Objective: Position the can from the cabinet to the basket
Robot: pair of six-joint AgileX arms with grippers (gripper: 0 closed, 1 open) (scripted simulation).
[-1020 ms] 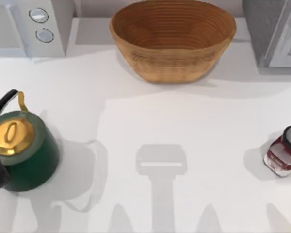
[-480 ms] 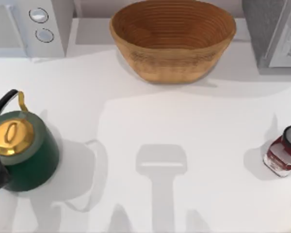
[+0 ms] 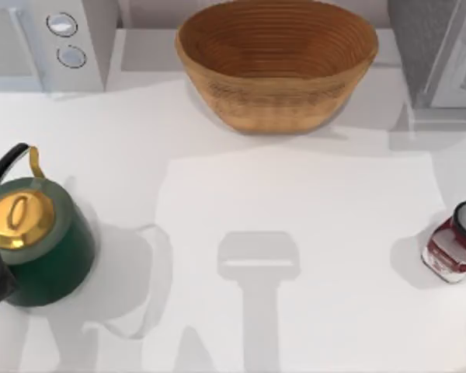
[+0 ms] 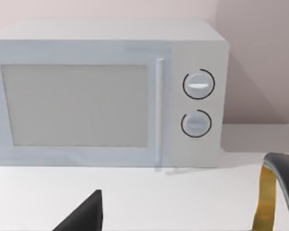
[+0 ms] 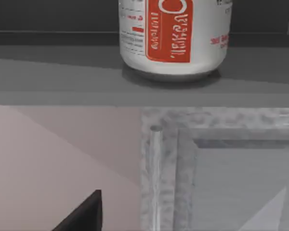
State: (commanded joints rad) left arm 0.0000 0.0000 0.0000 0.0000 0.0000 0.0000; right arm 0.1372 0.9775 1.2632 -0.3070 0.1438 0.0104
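One thing has shifted in the last second, at the table's far right corner: a new pale band of shadow has appeared on the table (image 3: pixel 295 194) just in front of the cabinet. The arm shadows along the near edge have also changed shape, so I judge my right arm has been moving up to the cabinet. The basket (image 3: pixel 276 105), the dark red jar (image 3: pixel 453 250) and the green kettle (image 3: pixel 39 241) have not moved. From the right wrist view, the can (image 5: pixel 176 33) stands upright on a grey shelf (image 5: pixel 62 72) inside the cabinet, red label facing the camera, untouched and well apart from the basket. The right gripper (image 5: pixel 82 214) sits lower than that shelf and is holding nothing, and I cannot tell how far open it is. To me this means the way to the can is now open, while the reach, the grasp and the carry across to the basket are all still to do. The approach needs to rise to shelf level first. The left gripper (image 4: pixel 82 214) is parked facing the white microwave (image 4: pixel 106 96) beside the kettle, and I cannot tell its opening either.
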